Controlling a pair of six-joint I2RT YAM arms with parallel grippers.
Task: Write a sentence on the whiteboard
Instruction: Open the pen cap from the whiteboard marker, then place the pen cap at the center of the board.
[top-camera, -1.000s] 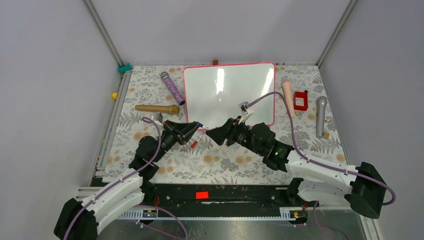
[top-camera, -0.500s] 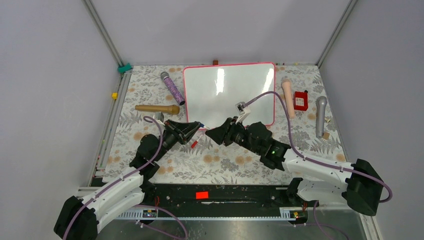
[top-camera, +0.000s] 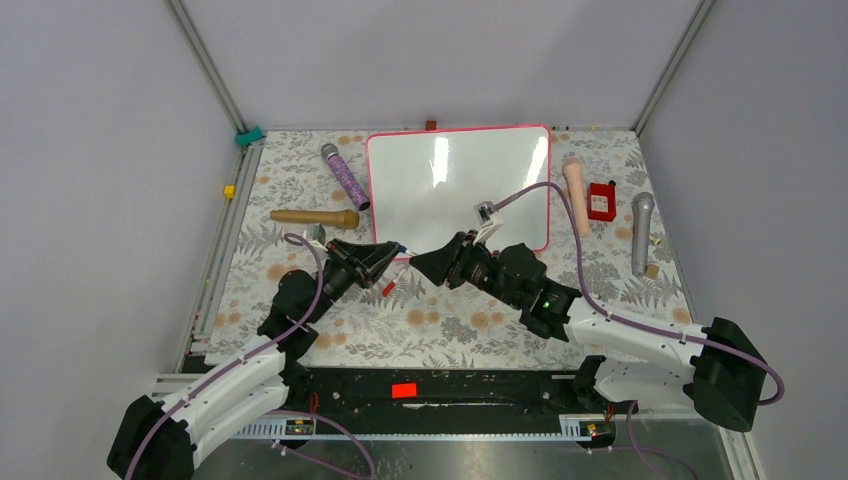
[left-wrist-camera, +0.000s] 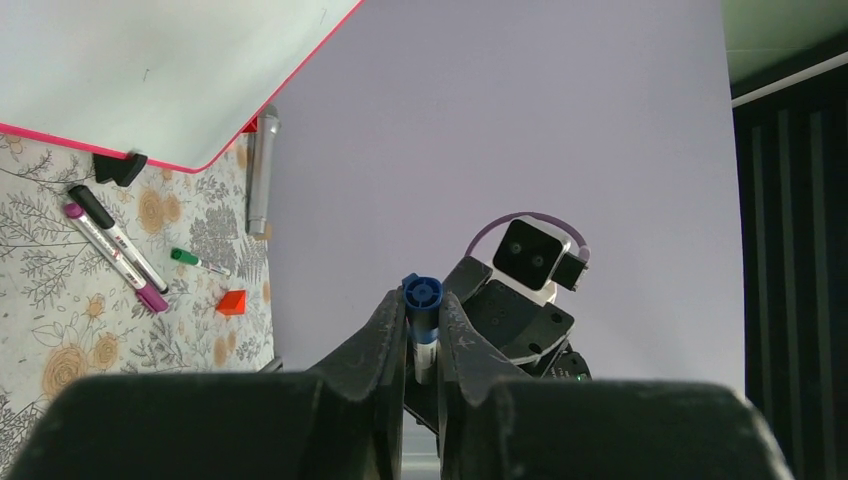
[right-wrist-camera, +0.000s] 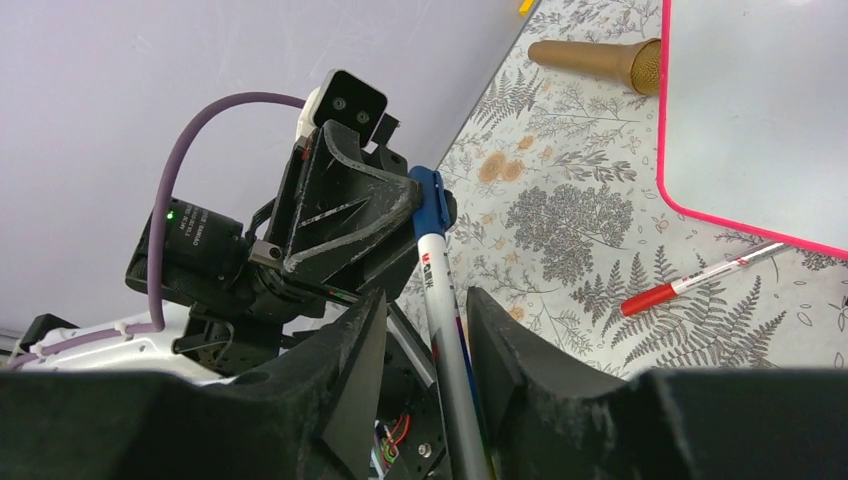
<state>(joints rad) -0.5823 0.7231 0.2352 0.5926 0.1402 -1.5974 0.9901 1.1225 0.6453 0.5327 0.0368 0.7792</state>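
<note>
The whiteboard (top-camera: 455, 185) lies flat at the back centre, pink-framed and blank; no sentence shows on it. It also shows in the left wrist view (left-wrist-camera: 150, 60) and the right wrist view (right-wrist-camera: 760, 110). My left gripper (top-camera: 396, 254) is shut on the blue cap (left-wrist-camera: 422, 293) of a white marker (right-wrist-camera: 432, 260), held above the table just in front of the board's near edge. My right gripper (top-camera: 418, 264) faces it tip to tip. Its jaws stand apart around the marker's barrel, with a gap on one side.
A red marker (top-camera: 388, 288) lies on the floral cloth under the grippers. A gold microphone (top-camera: 315, 217) and a purple one (top-camera: 345, 176) lie left of the board. A beige microphone (top-camera: 576, 195), a red box (top-camera: 601, 201) and a silver microphone (top-camera: 641, 232) lie to its right. Loose markers (left-wrist-camera: 115, 250) lie by the board's clip.
My right gripper has crept a little toward the left gripper, so the marker's barrel sits deeper between its jaws. The left gripper has barely moved.
</note>
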